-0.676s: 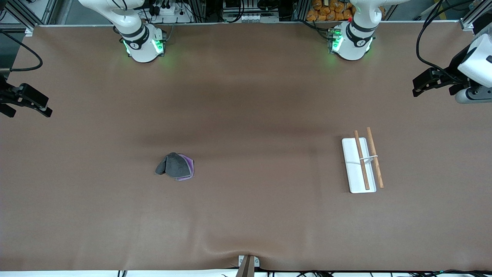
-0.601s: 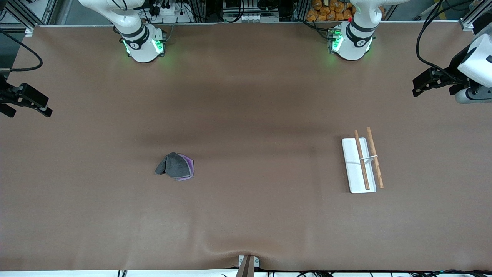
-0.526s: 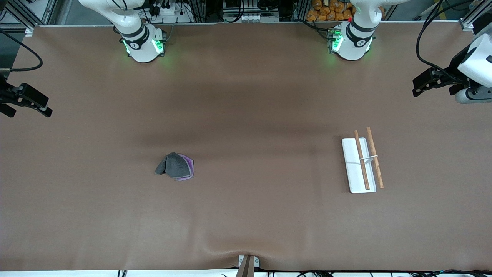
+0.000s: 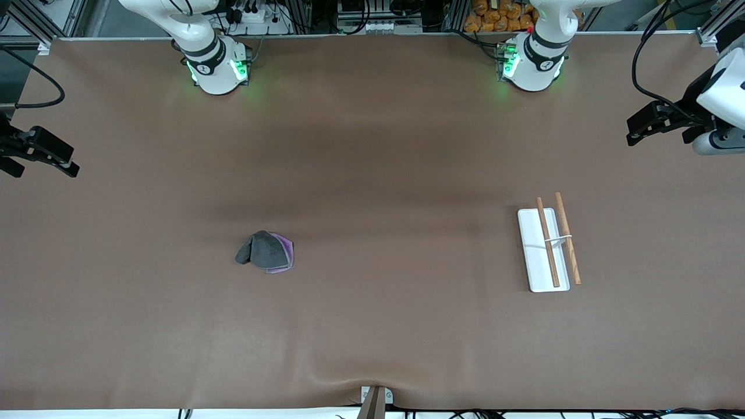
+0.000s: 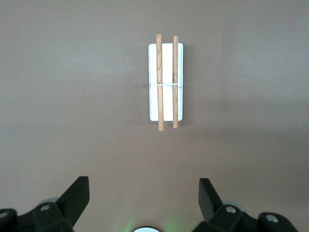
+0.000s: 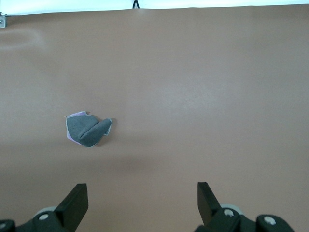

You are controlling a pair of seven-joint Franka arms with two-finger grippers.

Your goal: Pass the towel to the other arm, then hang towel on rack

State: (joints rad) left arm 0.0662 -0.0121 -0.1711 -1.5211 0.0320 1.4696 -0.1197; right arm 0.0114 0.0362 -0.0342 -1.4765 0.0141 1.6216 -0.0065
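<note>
The towel (image 4: 266,252) is a small dark grey cloth with a purple edge, lying crumpled on the table toward the right arm's end; it also shows in the right wrist view (image 6: 87,131). The rack (image 4: 531,244) lies flat toward the left arm's end, with a white base, two wooden rods and a thin white cross-wire; it shows in the left wrist view too (image 5: 166,63). My right gripper (image 4: 52,160) hangs open and empty over the right arm's end of the table (image 6: 142,191). My left gripper (image 4: 640,125) hangs open and empty over the left arm's end (image 5: 144,186).
The brown mat (image 4: 384,174) covers the whole table. The two arm bases (image 4: 218,67) (image 4: 532,64) stand along the edge farthest from the front camera. A small bracket (image 4: 375,398) sits at the nearest edge.
My left gripper has barely moved. The towel, the rack and my right gripper have not moved.
</note>
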